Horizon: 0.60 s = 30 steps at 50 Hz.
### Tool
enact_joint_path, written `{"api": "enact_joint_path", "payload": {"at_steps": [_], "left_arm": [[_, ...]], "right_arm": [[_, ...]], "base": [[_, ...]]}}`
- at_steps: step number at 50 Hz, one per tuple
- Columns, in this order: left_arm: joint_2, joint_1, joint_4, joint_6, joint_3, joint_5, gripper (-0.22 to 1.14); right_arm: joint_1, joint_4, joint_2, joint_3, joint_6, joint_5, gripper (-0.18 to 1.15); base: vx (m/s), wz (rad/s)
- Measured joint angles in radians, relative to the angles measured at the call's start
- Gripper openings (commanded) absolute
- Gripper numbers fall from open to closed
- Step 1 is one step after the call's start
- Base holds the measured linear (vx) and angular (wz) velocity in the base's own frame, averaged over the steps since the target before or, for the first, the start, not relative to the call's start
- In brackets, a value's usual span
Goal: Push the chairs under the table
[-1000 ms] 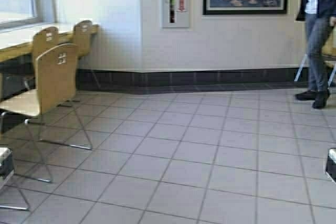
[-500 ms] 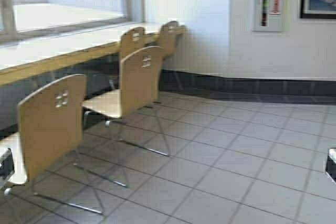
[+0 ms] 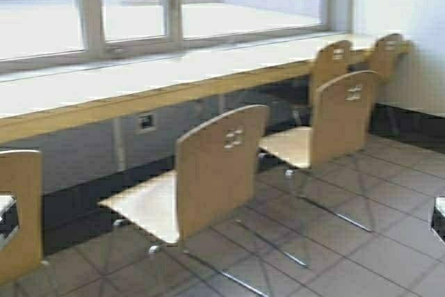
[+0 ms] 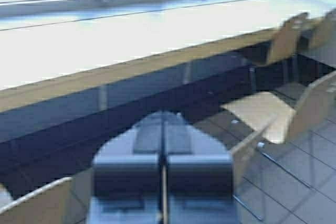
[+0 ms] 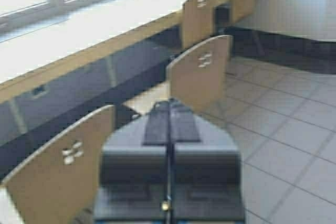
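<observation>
The left gripper point(image 4: 163, 145) and right gripper point(image 5: 170, 124) are held closed; plywood chairs point(image 3: 201, 172) are seen pulled out. The table point(image 3: 174, 78) is faced.

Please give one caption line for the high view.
Tan bent-plywood chairs stand pulled out from the long pale-topped table under the windows.

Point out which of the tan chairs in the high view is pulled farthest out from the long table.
The chair in the middle: its whole seat sits clear of the table edge. The two farthest chairs are tucked right against it.
</observation>
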<state>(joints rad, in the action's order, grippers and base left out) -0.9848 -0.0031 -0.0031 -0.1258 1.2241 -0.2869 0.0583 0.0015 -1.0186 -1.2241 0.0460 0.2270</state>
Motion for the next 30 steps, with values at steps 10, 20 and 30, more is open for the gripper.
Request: {"api": "enact_joint_path", "payload": {"at_steps": [10,20,30], "left_arm": [[0.002,0.0,0.0,0.0,0.0,-0.002,0.03],[0.002,0.0,0.0,0.0,0.0,0.0,0.03],[0.014,0.002,0.0,-0.032,-0.006,0.0,0.03]], "right_arm": [[0.0,0.0,0.0,0.0,0.002,-0.002,0.04],[-0.003,0.0,0.0,0.0,0.002,-0.006,0.04],[-0.006,0.0,-0.003,0.0,0.002,-0.034,0.04]], "base": [[0.21,0.66],[0.18,0.56],[0.15,0.44]]}}
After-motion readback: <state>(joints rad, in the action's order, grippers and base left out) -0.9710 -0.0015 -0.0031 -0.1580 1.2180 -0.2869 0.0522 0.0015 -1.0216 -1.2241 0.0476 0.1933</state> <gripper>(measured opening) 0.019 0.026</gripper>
